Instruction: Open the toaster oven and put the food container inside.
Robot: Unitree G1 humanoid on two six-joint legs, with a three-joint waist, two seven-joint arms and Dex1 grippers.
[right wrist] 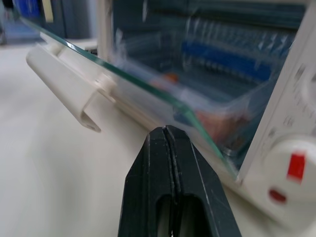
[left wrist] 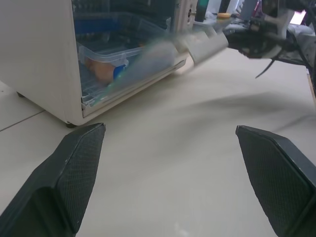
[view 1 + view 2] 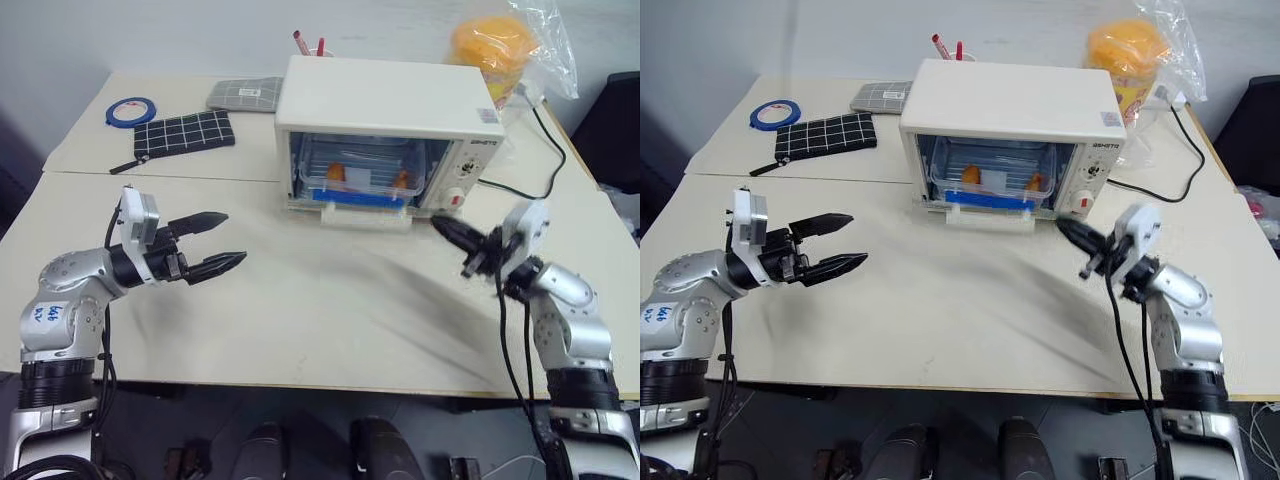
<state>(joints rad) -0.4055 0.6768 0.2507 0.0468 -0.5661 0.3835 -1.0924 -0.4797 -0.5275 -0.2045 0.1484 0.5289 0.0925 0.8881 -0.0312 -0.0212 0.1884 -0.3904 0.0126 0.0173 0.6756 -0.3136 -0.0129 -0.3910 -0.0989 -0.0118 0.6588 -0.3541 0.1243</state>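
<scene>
- I read the food container (image 3: 360, 180) already inside the toaster oven (image 3: 385, 105); its glass door (image 1: 133, 81) hangs part-open.
- Right gripper (image 3: 452, 235), jaws together, sits nearest, under the door's edge.
- Left gripper (image 3: 215, 243), jaws apart, empty.

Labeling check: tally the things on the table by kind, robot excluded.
toaster oven: 1
food container: 1
checked pouches (black, grey): 2
blue tape roll: 1
bagged orange cup: 1
red pens: 2
Total: 8

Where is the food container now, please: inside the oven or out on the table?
Inside. The container sits within the oven, behind the open door.
</scene>
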